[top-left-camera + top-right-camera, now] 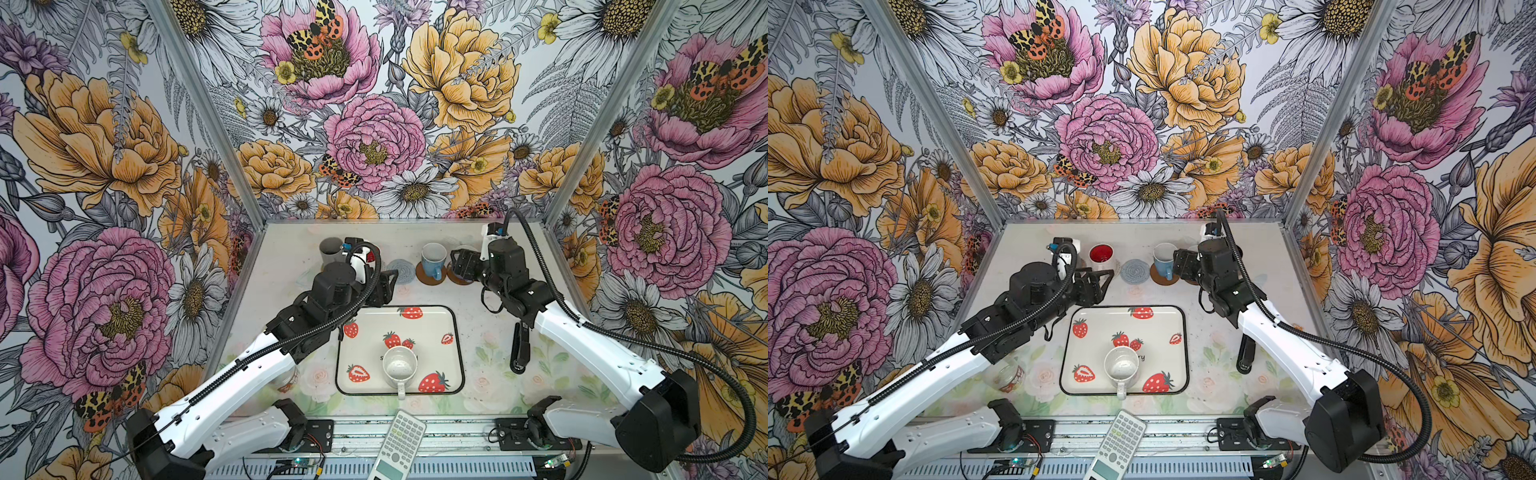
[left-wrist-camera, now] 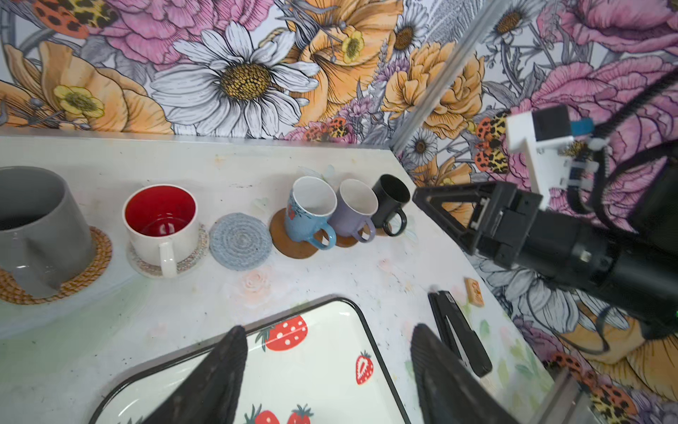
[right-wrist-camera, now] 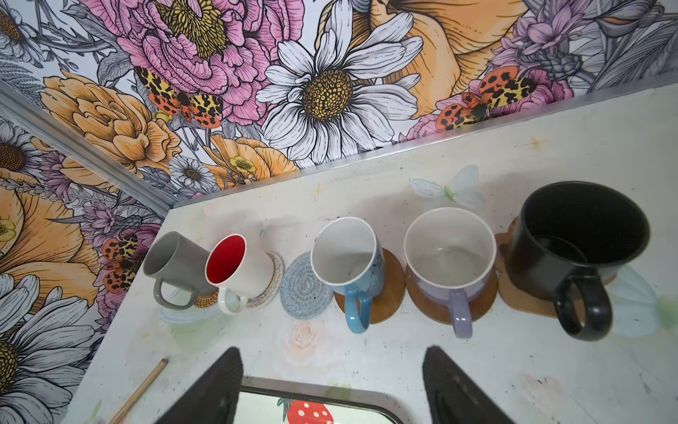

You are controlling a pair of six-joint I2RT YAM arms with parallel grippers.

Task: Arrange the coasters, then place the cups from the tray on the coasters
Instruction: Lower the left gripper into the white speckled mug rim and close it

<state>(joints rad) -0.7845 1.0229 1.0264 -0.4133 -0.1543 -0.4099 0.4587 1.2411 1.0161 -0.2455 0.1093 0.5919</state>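
The coasters lie in a row along the back of the table. In the right wrist view, the grey cup [image 3: 176, 264] stands on rattan and the red-lined white cup [image 3: 238, 268] on whitish crochet. The blue-grey coaster [image 3: 302, 290] is bare. The light blue cup [image 3: 348, 257] and the lavender cup [image 3: 449, 257] stand on brown discs, the black cup [image 3: 579, 235] on the paw shape. A speckled white cup [image 1: 400, 366] stands on the strawberry tray [image 1: 432, 328]. My left gripper [image 2: 330, 330] is open over the tray's far corner. My right gripper [image 3: 334, 352] is open, empty, just short of the row.
A black stapler [image 1: 519, 349] lies right of the tray, with a small wooden block [image 2: 474, 292] beyond it. A glass jar [image 1: 1011, 376] stands under my left arm. A calculator [image 1: 401, 444] overhangs the front edge. A thin wooden stick [image 3: 139, 392] lies left of the tray.
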